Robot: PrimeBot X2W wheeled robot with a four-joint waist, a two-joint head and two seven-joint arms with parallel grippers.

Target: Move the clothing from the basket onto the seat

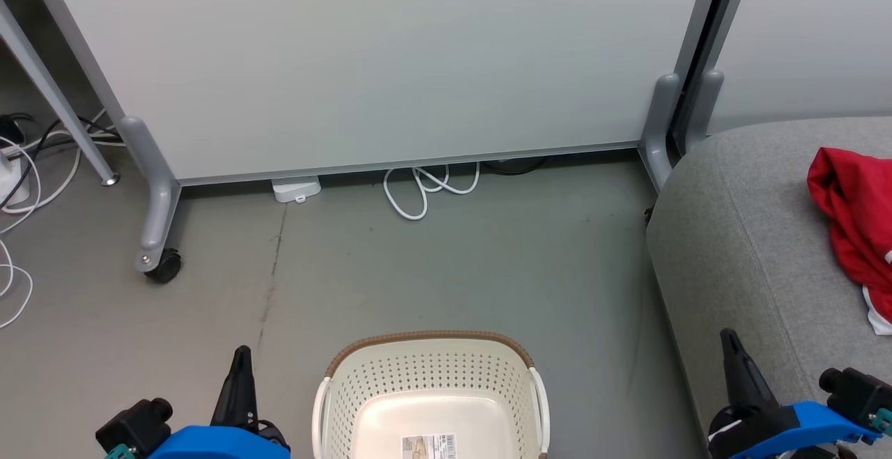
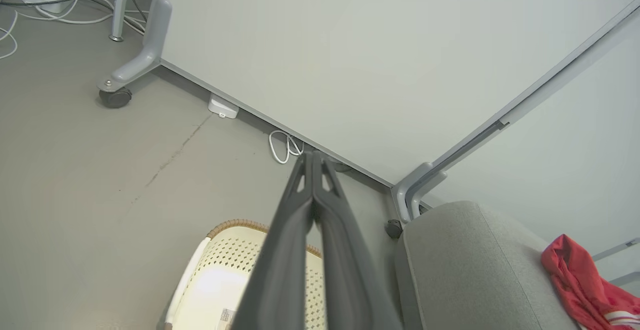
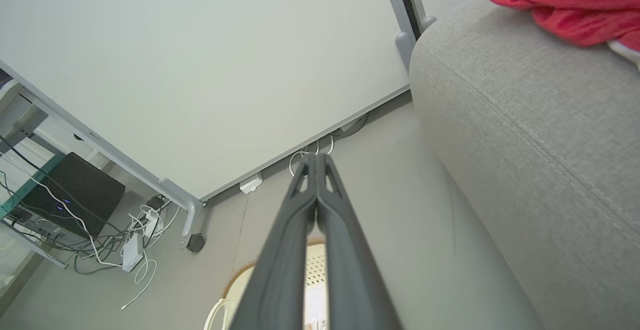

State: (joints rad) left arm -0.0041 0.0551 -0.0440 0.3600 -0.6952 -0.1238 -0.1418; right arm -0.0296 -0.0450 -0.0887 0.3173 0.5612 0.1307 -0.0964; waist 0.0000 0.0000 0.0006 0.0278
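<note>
The cream basket with its brown rim stands on the floor at the bottom centre; inside it I see just the label on its bare floor. Red clothing with white trim lies bunched on the grey seat at the right. My left gripper hangs left of the basket, shut with nothing held. Over the seat's front edge, my right gripper is shut on nothing too. In the left wrist view the basket is below the closed fingers and the clothing lies far right. The right wrist view shows the clothing on the seat.
A pale rolling partition with castor feet blocks the back. White cable loops under it, and more cables lie at the far left by a table leg. Grey floor lies between basket and partition.
</note>
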